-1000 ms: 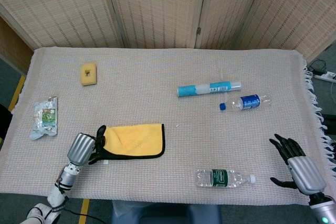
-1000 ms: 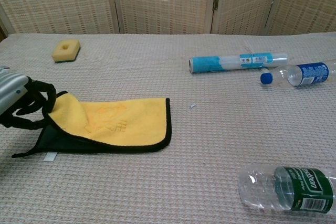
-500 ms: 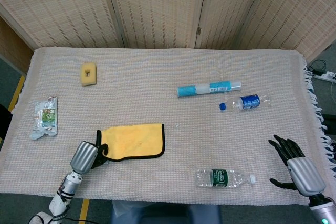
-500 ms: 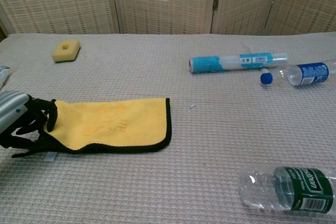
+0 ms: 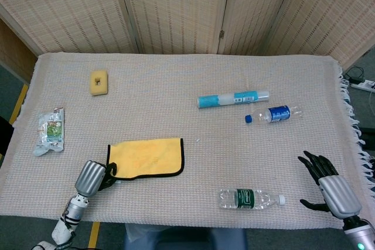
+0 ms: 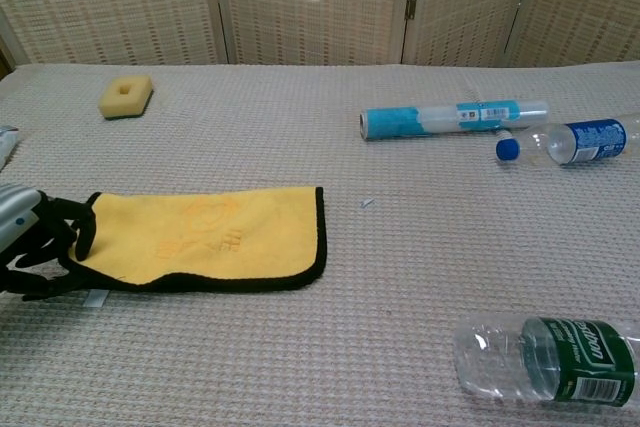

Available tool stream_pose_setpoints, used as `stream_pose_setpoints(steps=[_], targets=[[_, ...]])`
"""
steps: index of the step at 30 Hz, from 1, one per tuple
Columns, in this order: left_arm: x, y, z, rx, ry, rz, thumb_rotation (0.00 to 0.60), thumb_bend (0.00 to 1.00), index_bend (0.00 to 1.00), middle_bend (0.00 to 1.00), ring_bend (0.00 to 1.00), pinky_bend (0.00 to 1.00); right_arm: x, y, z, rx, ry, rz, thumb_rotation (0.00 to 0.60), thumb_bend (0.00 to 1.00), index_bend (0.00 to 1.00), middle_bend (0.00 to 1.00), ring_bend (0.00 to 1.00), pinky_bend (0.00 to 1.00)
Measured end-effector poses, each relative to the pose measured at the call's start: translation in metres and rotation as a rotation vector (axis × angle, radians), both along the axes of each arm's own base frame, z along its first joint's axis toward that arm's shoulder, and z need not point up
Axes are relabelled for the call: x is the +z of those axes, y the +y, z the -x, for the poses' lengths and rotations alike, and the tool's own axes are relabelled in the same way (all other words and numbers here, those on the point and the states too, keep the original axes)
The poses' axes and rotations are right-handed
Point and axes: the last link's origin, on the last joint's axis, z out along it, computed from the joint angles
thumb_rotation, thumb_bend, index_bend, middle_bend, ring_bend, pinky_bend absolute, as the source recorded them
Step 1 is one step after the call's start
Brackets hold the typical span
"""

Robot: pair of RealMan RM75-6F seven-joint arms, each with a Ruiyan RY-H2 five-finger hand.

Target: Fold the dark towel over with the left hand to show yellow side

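Note:
The towel (image 5: 146, 157) (image 6: 200, 237) lies flat on the table's front left, yellow side up, with a dark border around it. A small white tag shows under its front left corner. My left hand (image 5: 94, 177) (image 6: 35, 242) sits low at the towel's left edge, its dark fingers closed on the front left corner, with cloth between them. My right hand (image 5: 328, 185) rests at the front right of the table with fingers spread and nothing in it; the chest view does not show it.
A yellow sponge (image 5: 99, 82) (image 6: 126, 95) lies far left, and a snack packet (image 5: 51, 131) near the left edge. A blue tube (image 5: 232, 99) (image 6: 455, 118) and a blue-label bottle (image 5: 274, 114) (image 6: 575, 140) lie right of centre. A green-label bottle (image 5: 251, 198) (image 6: 545, 357) lies near the front.
My left hand has lowered the towel's raised left corner, and the towel has gone flat. The hand has drawn back toward the front left. The right hand barely moved.

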Motion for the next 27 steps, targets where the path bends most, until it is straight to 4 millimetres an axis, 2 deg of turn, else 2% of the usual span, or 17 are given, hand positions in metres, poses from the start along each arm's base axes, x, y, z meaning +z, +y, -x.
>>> stream_pose_setpoints(steps=[9,18,25,27], targets=[[-0.004,-0.006,-0.001,-0.008,-0.003,0.022,0.6,0.37,0.65,1.0,1.0,1.0,0.0,0.0,0.0,0.002,0.0,0.002,0.6,0.12,0.0,0.0,0.0,0.0],[-0.002,-0.002,0.002,0.006,0.015,0.015,0.6,0.36,0.31,1.0,1.0,1.0,0.0,0.001,0.0,0.001,-0.001,0.001,0.6,0.12,0.0,0.0,0.0,0.0],[0.015,0.004,0.009,0.029,0.05,-0.025,0.6,0.36,0.29,1.0,1.0,1.0,0.001,0.001,0.0,0.001,-0.003,0.0,0.6,0.12,0.0,0.0,0.0,0.0],[0.019,0.003,0.008,0.03,0.059,-0.025,0.6,0.39,0.3,1.0,1.0,1.0,0.001,0.0,0.0,0.002,-0.004,-0.001,0.6,0.12,0.0,0.0,0.0,0.0]])
